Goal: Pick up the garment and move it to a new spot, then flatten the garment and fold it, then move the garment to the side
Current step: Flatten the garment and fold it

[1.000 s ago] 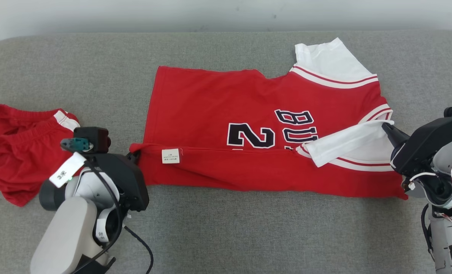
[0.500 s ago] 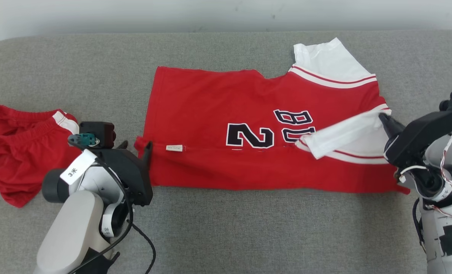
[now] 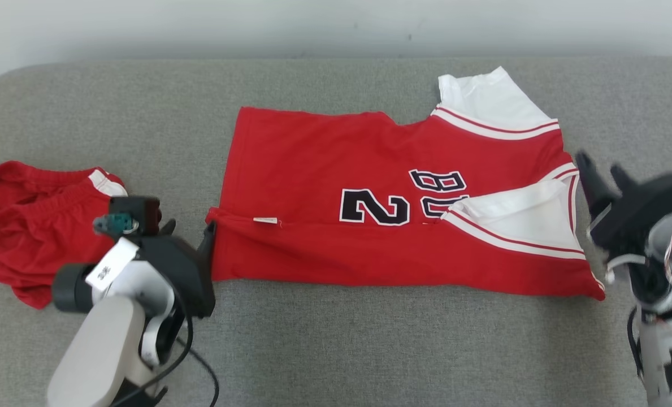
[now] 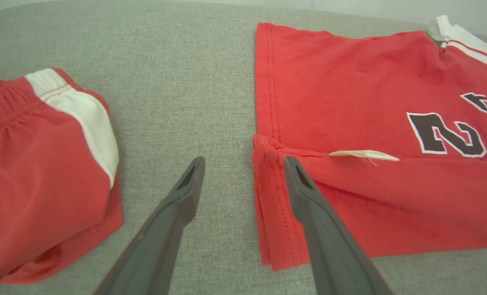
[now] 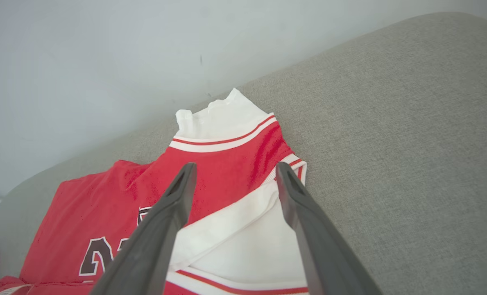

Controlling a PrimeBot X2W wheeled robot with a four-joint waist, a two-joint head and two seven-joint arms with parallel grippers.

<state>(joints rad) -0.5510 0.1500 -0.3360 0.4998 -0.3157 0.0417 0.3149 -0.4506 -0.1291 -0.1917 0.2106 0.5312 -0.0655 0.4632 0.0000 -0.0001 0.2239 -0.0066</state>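
A half-folded red jersey lies at the centre of the grey pad. At its 9 o'clock edge sits the left gripper, jaws spread and empty. The right gripper, likewise spread, is at 3 o'clock. Crumpled red shorts lie further out at 9 o'clock.

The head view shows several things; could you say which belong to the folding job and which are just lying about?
Job: red fabric jersey with white sleeves; left gripper, open; right gripper, open.
Lying about: crumpled red shorts with white stripe.
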